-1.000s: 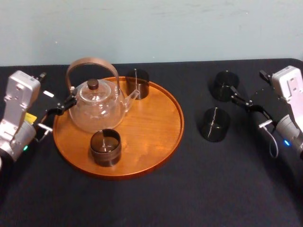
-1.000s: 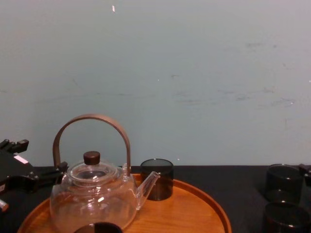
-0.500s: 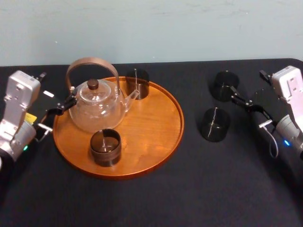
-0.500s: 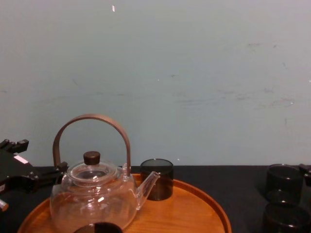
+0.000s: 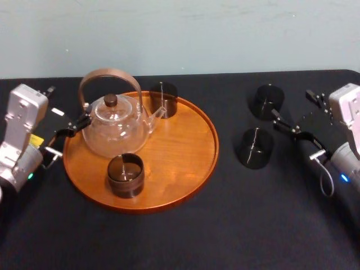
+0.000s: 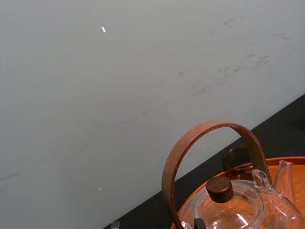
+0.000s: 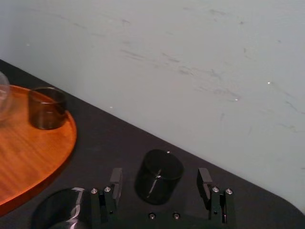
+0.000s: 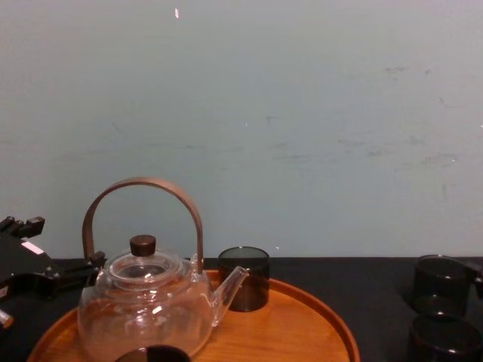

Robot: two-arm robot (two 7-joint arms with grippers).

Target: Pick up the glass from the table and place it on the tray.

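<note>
Two dark smoked glasses stand on the black table [image 5: 225,225]: a far glass [image 5: 266,101] [image 7: 158,175] and a nearer glass [image 5: 255,147] [image 7: 59,210]. My right gripper [image 5: 292,107] [image 7: 160,183] is open just to the right of them. In the right wrist view its fingers [image 7: 116,180] frame the far glass without touching it. The round wooden tray [image 5: 191,169] [image 8: 317,324] holds a glass teapot [image 5: 115,126] and two more dark glasses [image 5: 163,100] [image 5: 125,174]. My left gripper [image 5: 68,105] [image 8: 59,243] hangs open at the tray's left edge beside the teapot.
The teapot's tall brown handle [image 5: 107,76] [image 6: 209,143] arches over the tray's left half. The tray's right half [image 5: 185,135] is bare wood in front of the dark glass at its back. A pale wall [image 8: 302,113] closes off the table's far edge. Open black tabletop lies in front of the tray.
My right arm has shifted slightly to the right and toward the near side, fingers still open beside the far glass. The left arm and all the glasses are still.
</note>
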